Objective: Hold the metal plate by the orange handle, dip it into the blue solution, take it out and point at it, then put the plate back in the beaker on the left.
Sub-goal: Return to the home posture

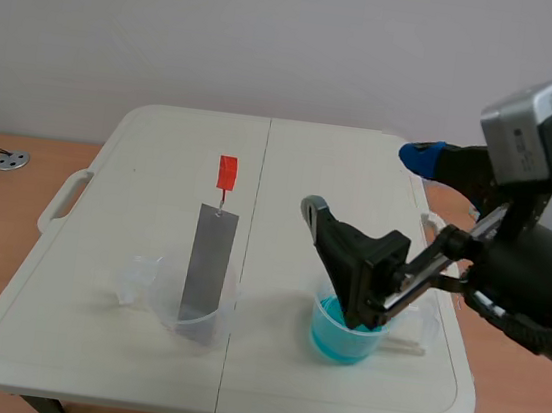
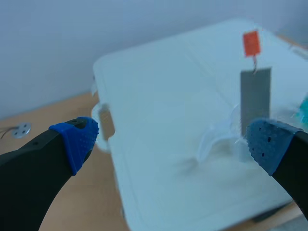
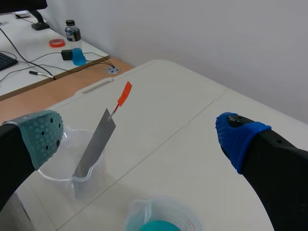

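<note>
Metal plate (image 1: 208,264) stands leaning in the left beaker (image 1: 188,307): thin, stiff, probably light and slick, so pinch its orange handle (image 1: 227,172) above the beaker. Both the right gripper (image 3: 139,137) and the left gripper (image 2: 173,139) gape wide.

Scene view: bright, even, diffuse light is falling on white table (image 1: 139,170). Soft, faint shadows are sitting by beaker w/ plate (image 1: 165,306) and beaker w/ blue soln (image 1: 335,343), lower centre of frame. Left wrist view is reading dimmer.
</note>
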Available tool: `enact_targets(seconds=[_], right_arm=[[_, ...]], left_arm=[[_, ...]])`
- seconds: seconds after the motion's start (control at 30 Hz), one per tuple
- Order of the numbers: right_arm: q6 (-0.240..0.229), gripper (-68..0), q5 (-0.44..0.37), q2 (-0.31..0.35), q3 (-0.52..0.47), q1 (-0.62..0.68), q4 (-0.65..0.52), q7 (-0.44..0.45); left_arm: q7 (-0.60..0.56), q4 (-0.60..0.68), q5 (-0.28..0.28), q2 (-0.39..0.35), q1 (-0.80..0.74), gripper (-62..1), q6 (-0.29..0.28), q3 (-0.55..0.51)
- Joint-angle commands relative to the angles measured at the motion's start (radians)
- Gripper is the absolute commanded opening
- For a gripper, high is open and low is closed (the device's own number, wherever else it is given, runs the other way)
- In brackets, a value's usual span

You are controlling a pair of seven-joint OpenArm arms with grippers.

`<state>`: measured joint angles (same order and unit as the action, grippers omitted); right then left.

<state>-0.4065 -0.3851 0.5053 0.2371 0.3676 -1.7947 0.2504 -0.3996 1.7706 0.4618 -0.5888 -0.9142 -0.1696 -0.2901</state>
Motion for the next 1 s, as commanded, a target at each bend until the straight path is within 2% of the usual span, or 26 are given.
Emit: enact_targets(seconds=[0.0,0.13,0.23,0.27,0.5,0.67,0.97], right_arm=[[0.004,-1.2,-0.005,0.013,-0.029,0.037,-0.03,0.026],[0.004,-1.2,-0.003,0.021,-0.103,0.166,-0.078,0.053],[0.004,-1.2,-0.002,0.021,-0.158,0.258,-0.111,0.072],[0.003,-1.2,-0.002,0.021,-0.175,0.286,-0.121,0.076],[0.004,-1.2,0.024,0.021,-0.279,0.455,-0.149,0.16],[0.007,-1.2,0.024,0.021,-0.337,0.544,-0.174,0.207],[0.007,-1.2,0.042,0.021,-0.362,0.583,-0.202,0.208]], left_arm=[[-0.024,0.041,-0.002,0.027,0.0,1.4,-0.005,0.005],[-0.025,0.127,-0.055,0.079,0.001,1.4,-0.029,0.01],[-0.021,0.182,-0.092,0.117,0.008,1.4,-0.073,0.011],[-0.014,0.195,-0.093,0.128,0.016,1.4,-0.088,0.013],[0.12,0.208,-0.093,0.14,0.086,1.4,-0.096,0.07],[0.129,0.208,-0.092,0.14,0.089,1.4,-0.114,0.076],[0.186,0.207,-0.092,0.14,0.089,1.4,-0.114,0.076]])
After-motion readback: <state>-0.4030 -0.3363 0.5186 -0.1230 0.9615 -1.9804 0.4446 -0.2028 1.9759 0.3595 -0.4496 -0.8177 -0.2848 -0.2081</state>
